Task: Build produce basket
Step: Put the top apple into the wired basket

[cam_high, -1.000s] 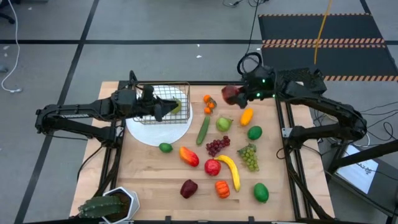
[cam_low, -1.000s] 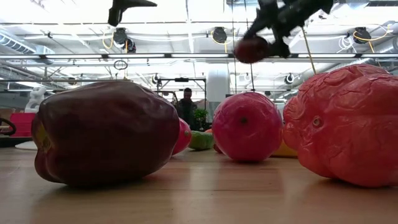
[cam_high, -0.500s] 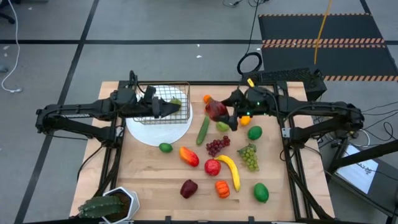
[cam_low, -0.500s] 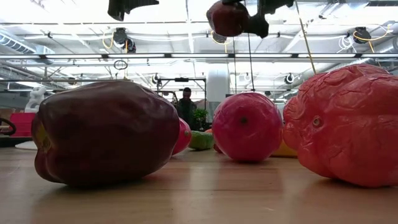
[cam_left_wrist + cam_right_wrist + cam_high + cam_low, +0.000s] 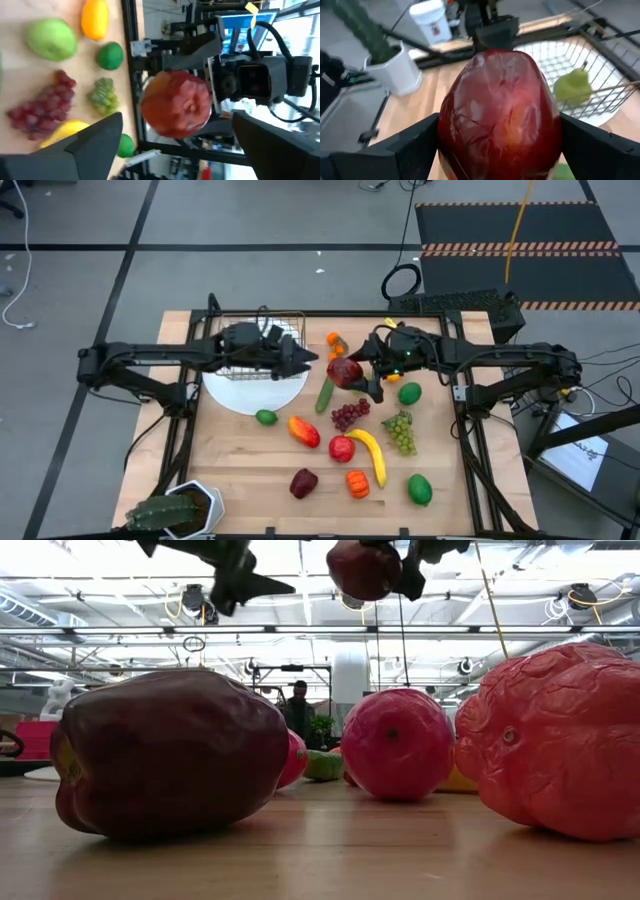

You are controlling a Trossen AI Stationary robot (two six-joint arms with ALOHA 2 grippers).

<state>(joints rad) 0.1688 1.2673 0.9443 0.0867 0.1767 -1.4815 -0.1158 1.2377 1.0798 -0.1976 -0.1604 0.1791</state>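
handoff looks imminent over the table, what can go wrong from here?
1. The right gripper holds the red apple in mid-air, above the cucumber and grapes; a slip would likely scatter them.
2. The left gripper, open, faces the apple closely; the arms could collide.
3. The basket on the white plate already holds a pear; a dropped apple might knock it.

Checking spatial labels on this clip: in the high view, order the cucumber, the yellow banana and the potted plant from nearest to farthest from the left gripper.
From the left gripper, open above the board:
1. Cucumber, just below the fingertips, mid-board.
2. Yellow banana, further toward the near edge, right of centre.
3. Potted plant, at the near left corner.
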